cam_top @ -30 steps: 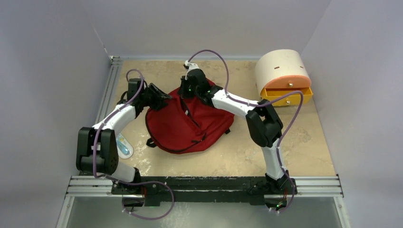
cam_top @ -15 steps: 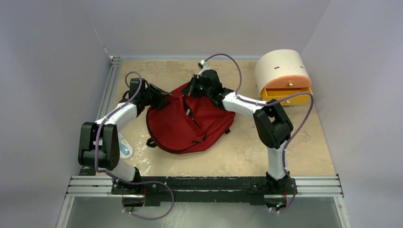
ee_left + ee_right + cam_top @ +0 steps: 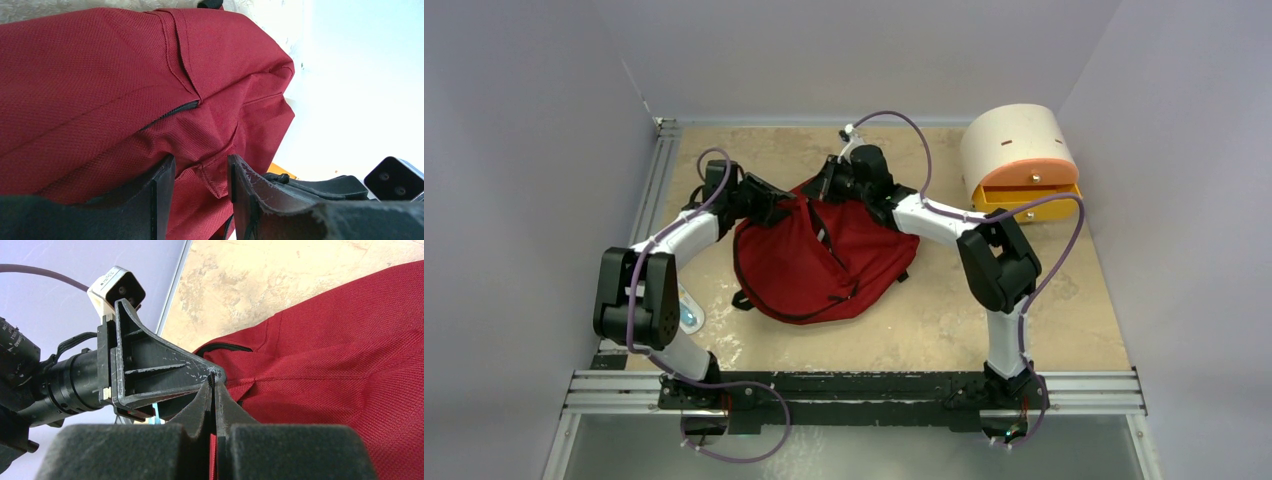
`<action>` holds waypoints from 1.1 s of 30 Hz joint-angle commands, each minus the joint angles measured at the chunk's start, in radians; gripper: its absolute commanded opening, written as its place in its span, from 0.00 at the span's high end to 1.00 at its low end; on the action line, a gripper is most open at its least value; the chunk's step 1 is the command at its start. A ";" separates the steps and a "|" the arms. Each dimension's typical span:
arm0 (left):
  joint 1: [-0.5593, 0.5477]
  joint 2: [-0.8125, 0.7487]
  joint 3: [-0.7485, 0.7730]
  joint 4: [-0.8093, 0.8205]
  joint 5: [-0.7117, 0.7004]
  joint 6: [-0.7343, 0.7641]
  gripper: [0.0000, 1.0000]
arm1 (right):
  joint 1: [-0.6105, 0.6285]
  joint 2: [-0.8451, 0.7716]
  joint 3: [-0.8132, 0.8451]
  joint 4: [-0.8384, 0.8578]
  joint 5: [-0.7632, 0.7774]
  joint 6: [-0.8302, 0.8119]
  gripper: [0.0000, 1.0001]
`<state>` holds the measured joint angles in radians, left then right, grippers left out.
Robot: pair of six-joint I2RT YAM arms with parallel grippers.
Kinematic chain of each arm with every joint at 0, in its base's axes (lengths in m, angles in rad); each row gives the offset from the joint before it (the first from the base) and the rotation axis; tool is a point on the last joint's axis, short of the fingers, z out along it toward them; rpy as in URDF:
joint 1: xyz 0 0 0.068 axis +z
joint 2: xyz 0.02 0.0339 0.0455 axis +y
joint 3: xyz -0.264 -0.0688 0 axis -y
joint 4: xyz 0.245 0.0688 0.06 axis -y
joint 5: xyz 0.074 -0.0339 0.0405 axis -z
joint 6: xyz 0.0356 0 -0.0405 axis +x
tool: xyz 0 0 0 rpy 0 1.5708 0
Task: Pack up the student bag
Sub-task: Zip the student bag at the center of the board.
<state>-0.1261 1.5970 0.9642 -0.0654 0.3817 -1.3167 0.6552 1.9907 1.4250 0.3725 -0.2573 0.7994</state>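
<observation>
The student bag [image 3: 824, 262], dark red with black zippers, lies flat in the middle of the table. My left gripper [image 3: 791, 207] is at its far top edge, jaws half apart around a thick fold of red fabric [image 3: 220, 175]. My right gripper [image 3: 828, 190] meets it from the other side, fingers pressed together [image 3: 212, 377] right against the left finger [image 3: 160, 375]. In the left wrist view a black knotted zipper cord [image 3: 278, 176] sticks out at the tips of the right fingers [image 3: 325, 187]. The bag's inside is hidden.
A cream-and-orange drawer box [image 3: 1021, 150] stands at the back right with its yellow drawer [image 3: 1027, 206] pulled out. A small white-and-blue object [image 3: 687, 316] lies half hidden behind the left arm's elbow. Walls close in on three sides.
The left gripper slid right along the bag's top edge, bunching the fabric. The right gripper rose slightly, then held. Both jaws kept their width.
</observation>
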 commanded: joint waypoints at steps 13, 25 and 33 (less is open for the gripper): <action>-0.010 -0.131 0.023 -0.067 -0.012 -0.023 0.58 | -0.002 -0.041 0.018 0.046 0.006 -0.048 1.00; -0.015 -0.069 0.011 -0.003 0.053 -0.080 0.59 | -0.001 -0.044 0.014 0.049 0.002 -0.045 1.00; -0.024 0.002 0.019 0.043 0.076 -0.111 0.59 | -0.002 -0.049 0.005 0.057 -0.003 -0.048 1.00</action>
<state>-0.1417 1.5730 0.9649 -0.0849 0.4267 -1.3811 0.6552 1.9907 1.4246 0.3725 -0.2531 0.7658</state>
